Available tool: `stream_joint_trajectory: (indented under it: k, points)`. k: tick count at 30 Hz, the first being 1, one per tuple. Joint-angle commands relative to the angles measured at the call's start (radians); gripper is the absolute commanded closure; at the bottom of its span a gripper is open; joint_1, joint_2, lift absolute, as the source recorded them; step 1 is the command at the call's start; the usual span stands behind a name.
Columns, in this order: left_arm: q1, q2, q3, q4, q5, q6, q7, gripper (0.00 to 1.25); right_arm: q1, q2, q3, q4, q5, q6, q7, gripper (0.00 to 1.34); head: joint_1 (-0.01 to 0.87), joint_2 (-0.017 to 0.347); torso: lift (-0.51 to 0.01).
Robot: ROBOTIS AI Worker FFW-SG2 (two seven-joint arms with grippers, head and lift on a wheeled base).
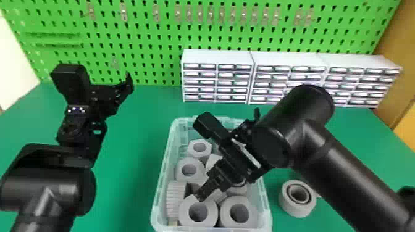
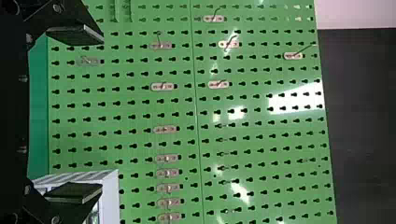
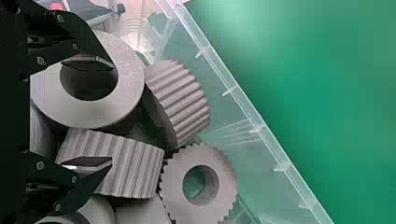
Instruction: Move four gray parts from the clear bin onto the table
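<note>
We see the clear bin near the middle of the green table, loaded with a jumble of gray parts. One gray ring sits on the table just to the right of the bin, its hole facing up (we count just this one out there).

Our right gripper points down into the bin, among the parts in its near half. In its wrist view the fingers stand apart with nothing clamped between them. One finger is over the hole of a thick gray ring, the other over a ribbed part; whether either touches, we cannot tell. Another ribbed part leans on its side close by, and a toothed part shows its hole, near the bin's wall.

Our left gripper is raised over the left side of the table, well apart from the bin. Its fingers are spread wide and empty, facing the green pegboard.

White drawer cabinets stand in a row at the far right of the table, in front of the pegboard.
</note>
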Motion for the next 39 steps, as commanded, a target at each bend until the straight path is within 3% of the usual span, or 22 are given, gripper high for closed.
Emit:
stream_joint_trajectory:
  k: [1, 10, 21, 39]
  points:
    - [-0.005, 0.0, 0.001, 0.0, -0.001, 0.0, -0.003, 0.17, -0.012, -0.005, 0.033, 0.017, -0.027, 0.001, 0.0, 0.53, 0.678, 0.034, -0.05]
    - [-0.015, 0.0, 0.002, 0.0, -0.001, 0.0, -0.013, 0.17, -0.014, -0.017, 0.04, 0.039, -0.055, 0.001, 0.0, 0.53, 0.678, 0.034, -0.05]
    - [-0.024, 0.0, 0.001, 0.0, 0.0, 0.0, -0.017, 0.17, -0.015, -0.022, 0.042, 0.046, -0.023, 0.001, 0.0, 0.53, 0.678, 0.034, -0.05]
    - [-0.028, 0.0, -0.001, 0.0, 0.0, -0.002, -0.031, 0.17, -0.031, 0.0, 0.077, 0.115, -0.029, -0.043, 0.0, 0.53, 0.678, 0.034, -0.05]
